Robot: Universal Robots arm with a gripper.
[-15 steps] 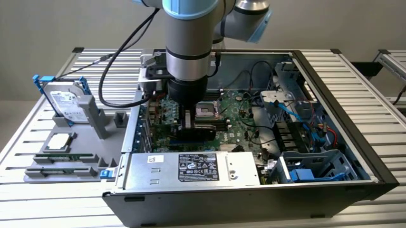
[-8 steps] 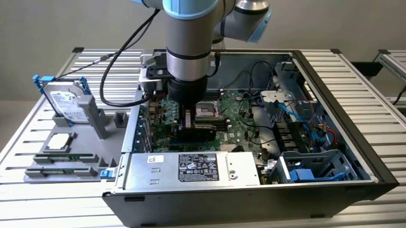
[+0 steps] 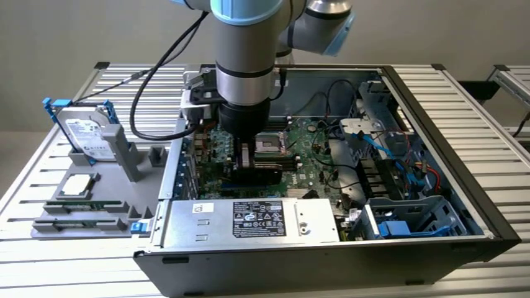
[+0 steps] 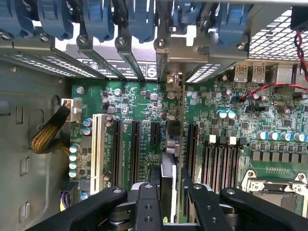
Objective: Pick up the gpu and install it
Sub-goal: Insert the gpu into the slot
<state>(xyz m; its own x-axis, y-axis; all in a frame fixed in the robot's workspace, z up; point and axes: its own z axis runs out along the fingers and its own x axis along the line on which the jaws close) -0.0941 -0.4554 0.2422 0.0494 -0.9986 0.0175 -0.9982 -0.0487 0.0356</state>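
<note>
My gripper (image 3: 246, 159) reaches down into the open computer case (image 3: 463, 186), over the green motherboard (image 3: 302, 155). It is shut on the gpu (image 4: 169, 144), which the wrist view shows edge-on between the two black fingers (image 4: 154, 180). The card stands upright, and its silver end bracket (image 4: 172, 82) points toward the row of rear slot covers. It hangs in line with a long black expansion slot (image 4: 191, 144) and beside another (image 4: 155, 132); whether it touches a slot I cannot tell. In the exterior view the card is a dark shape (image 3: 248, 177) just under the gripper.
A silver hard drive in a blue frame (image 3: 83, 133) stands on the grey holder outside the case, with memory sticks (image 3: 83, 208) beside it. The power supply (image 3: 248, 220) fills the case's near side. Blue slot latches (image 4: 98, 19), a yellow-sleeved cable (image 4: 48, 137) and the CPU socket (image 4: 274, 187) surround the slots.
</note>
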